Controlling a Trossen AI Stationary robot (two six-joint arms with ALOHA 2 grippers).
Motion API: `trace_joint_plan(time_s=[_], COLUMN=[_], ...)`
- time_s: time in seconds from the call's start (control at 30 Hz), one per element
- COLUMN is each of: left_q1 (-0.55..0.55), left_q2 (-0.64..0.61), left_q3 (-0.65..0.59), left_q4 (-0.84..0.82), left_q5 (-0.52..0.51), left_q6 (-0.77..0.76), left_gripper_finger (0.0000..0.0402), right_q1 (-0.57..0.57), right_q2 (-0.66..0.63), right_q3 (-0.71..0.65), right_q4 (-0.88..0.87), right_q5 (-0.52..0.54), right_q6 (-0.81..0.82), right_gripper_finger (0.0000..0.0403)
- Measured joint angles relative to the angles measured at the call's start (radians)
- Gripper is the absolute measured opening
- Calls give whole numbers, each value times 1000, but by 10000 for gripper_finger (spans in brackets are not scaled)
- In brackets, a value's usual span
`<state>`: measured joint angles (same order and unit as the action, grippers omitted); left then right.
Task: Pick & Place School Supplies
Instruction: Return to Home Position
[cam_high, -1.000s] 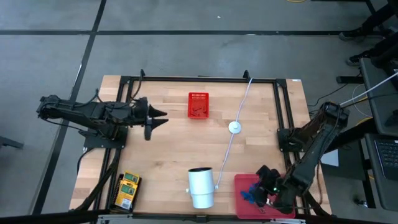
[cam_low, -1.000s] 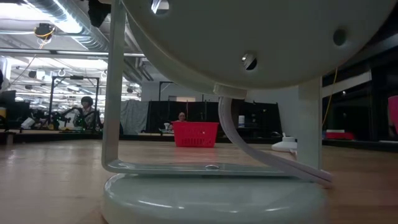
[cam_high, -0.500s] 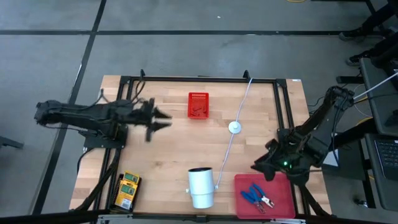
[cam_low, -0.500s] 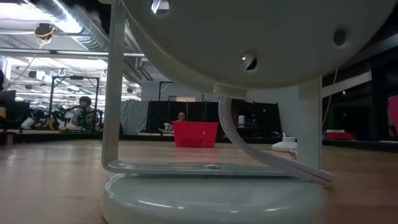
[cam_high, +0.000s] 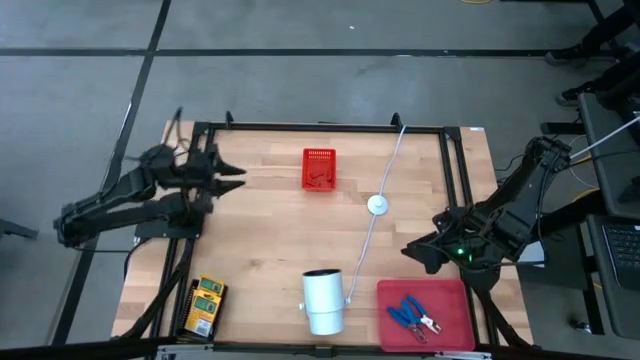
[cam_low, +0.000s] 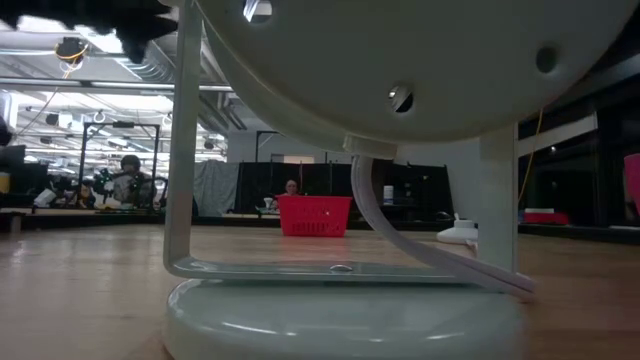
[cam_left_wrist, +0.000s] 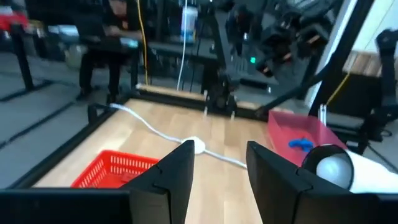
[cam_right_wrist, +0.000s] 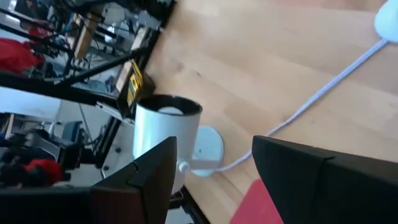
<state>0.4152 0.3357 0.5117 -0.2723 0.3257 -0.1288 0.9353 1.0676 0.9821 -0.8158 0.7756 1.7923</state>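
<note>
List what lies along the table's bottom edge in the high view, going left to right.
yellow-and-green boxes → white cylinder → pink tray, with the blue-handled tools lying inside it.

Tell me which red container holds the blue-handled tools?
The flat pink tray in the corner by the right arm: the blue-handled tools lie in it. The red mesh basket stands by the opposite edge.

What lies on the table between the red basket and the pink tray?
In the high view, only the white cord and its round disc lie on the wood between the red basket and the pink tray.
</note>
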Motion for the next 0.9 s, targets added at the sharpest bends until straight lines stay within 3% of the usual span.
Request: trace_joint_plan(time_s=[0.27,0.53,0.9], left_q1=[-137,-268,-428], left_q2=[-332,-335,-333], left_q3=[-214,-275,-441], left_q4=[16,6,118], left_q5=[-194,-322,-454], left_q6=[-45,68,62], left_gripper_finger=[143,143,143], right_q1=[-25,-35,-35], right_q2=[0,0,32], right_q3=[0,0,0], right_q4=[0,2,5], right_q5=[29,80,134], right_q6=[-47,-99,-189], right_gripper_finger=[215,215,215])
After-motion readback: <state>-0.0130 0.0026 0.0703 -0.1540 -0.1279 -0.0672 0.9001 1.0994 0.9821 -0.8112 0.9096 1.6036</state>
